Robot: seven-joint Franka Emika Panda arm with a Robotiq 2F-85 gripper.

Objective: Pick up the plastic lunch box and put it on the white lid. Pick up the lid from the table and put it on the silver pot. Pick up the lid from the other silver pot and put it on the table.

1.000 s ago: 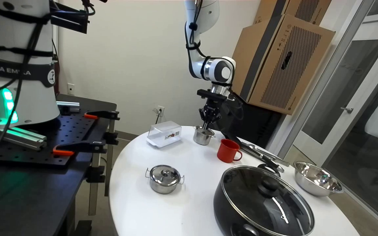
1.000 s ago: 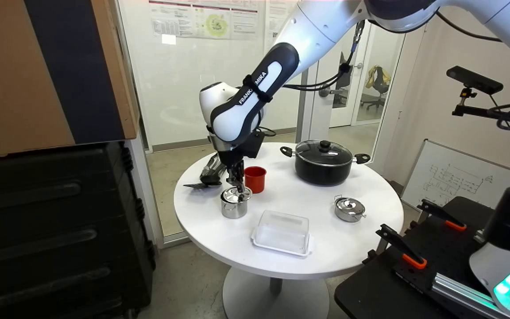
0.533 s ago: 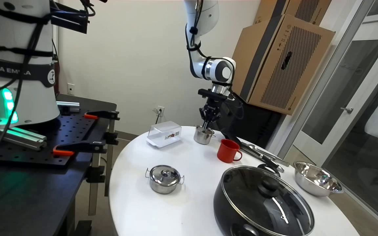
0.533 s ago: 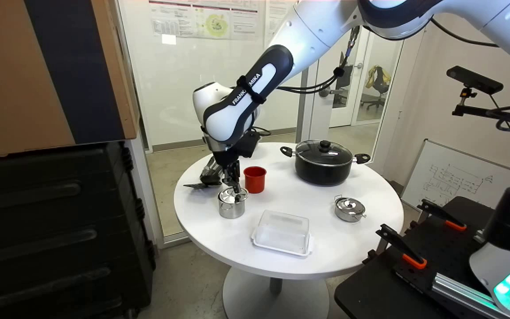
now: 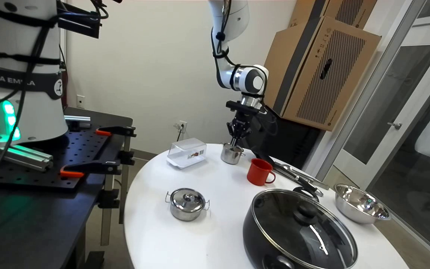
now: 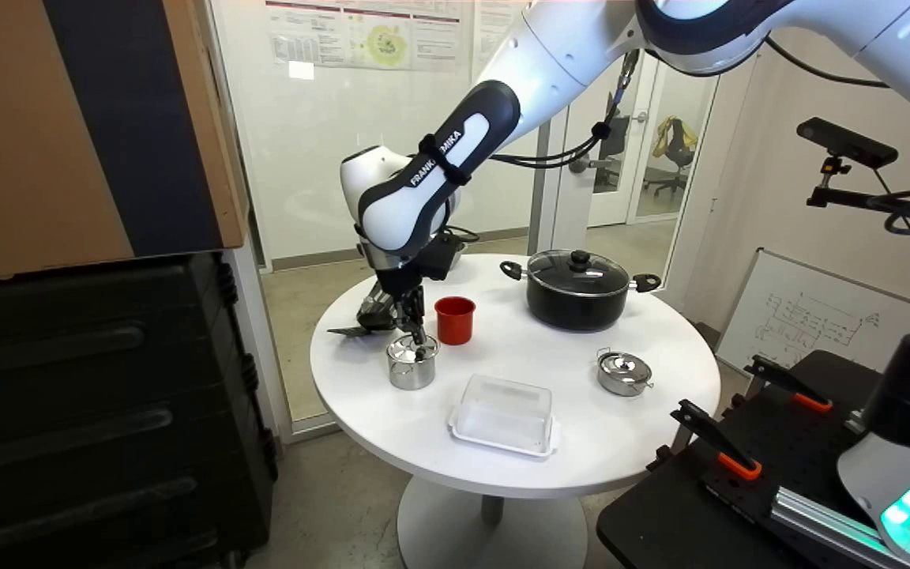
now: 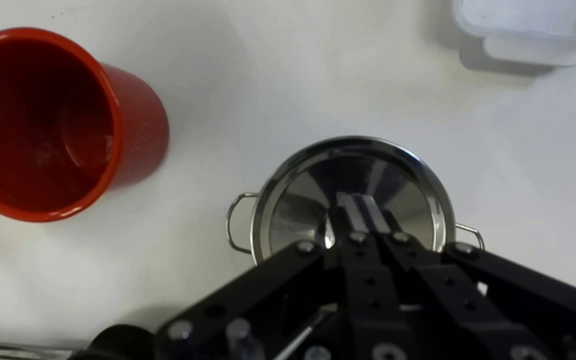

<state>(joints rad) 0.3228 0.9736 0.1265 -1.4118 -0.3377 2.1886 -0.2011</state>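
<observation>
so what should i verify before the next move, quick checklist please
1. Lid on the pot: ok, it covers the mouth as far as seen.
2. Gripper released from that lid: cannot tell; the jaws stand close together and hide what may be between them.
3. Red mug apart from pot and gripper: ok, a gap shows in the wrist view.
4. Second lid on the other pot: ok, in place in both exterior views.
5. Lunch box on the white lid: ok, resting on it.

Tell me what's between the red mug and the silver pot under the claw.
In the wrist view, only white tabletop, with a wire handle of the silver pot jutting toward the red mug.
</observation>
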